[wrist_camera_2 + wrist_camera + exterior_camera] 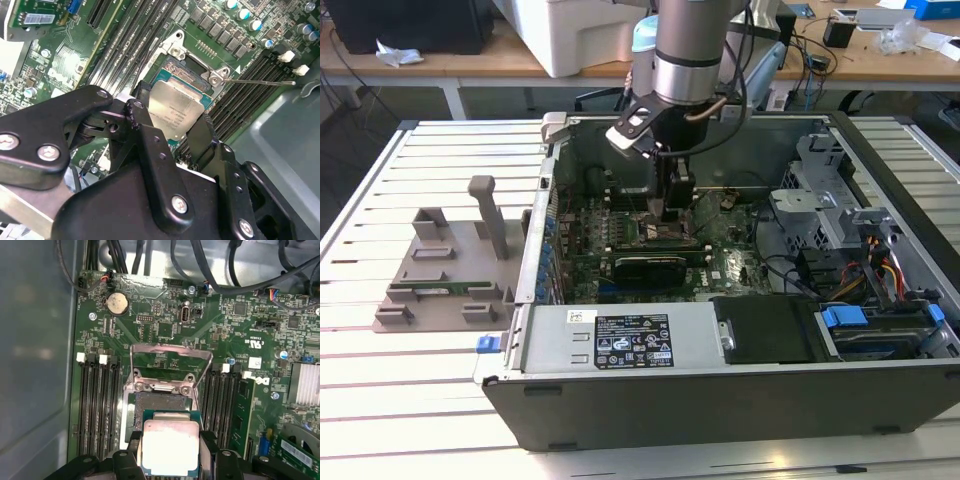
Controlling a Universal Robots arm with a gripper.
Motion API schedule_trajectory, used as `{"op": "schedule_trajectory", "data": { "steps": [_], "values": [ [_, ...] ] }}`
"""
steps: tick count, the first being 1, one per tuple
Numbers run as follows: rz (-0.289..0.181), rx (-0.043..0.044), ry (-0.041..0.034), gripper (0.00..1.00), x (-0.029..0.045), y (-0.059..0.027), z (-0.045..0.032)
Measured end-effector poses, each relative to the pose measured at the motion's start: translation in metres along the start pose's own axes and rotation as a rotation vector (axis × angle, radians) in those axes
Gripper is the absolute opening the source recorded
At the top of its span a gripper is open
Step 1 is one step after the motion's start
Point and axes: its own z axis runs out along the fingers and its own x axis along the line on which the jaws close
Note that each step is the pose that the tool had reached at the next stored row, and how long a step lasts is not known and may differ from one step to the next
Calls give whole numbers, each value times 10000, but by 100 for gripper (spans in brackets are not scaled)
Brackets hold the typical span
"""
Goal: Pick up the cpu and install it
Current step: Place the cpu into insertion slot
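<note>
The cpu (176, 111), a flat square chip with a shiny silver top, sits between my black fingers (141, 102), and my gripper (172, 120) is shut on it. In the first wrist view the cpu (170, 447) hangs level, just above and partly over the open socket (159, 402). The socket's metal load frame (170, 351) is flipped up. In the exterior view my gripper (672, 215) reaches down into the computer case (720, 400), over the middle of the green motherboard (720, 265).
Black memory slots (97, 405) flank the socket, with a green memory stick (243, 415) in one. A thin lever (260, 82) juts out beside the socket. A black card (650, 268), power supply (620, 340), drive cage (830, 200) and cables crowd the case. A grey fixture (450, 270) stands outside.
</note>
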Motion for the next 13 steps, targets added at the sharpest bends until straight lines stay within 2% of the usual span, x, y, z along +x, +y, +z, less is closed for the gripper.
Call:
{"op": "schedule_trajectory", "data": {
  "steps": [5, 9, 13],
  "values": [
    [-2, 3, 0, 54, 13, 14, 95],
    [24, 7, 1, 54, 60, 26, 182],
    [407, 24, 24, 54, 62, 28, 230]
  ]
}}
